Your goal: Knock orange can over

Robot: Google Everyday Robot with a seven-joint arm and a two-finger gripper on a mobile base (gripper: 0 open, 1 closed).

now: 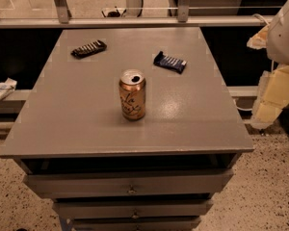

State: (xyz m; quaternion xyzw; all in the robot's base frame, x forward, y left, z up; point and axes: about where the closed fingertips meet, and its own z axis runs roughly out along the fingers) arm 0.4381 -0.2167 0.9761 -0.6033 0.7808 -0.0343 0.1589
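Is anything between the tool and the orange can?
Nothing visible. The tool hangs beyond the table on its right side; the orange can stands upright mid-table. The black bar and the blue bar lie behind it, off that path.

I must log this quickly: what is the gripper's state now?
Gripper: open; it is at the right edge, beside the table, apart from the orange can.
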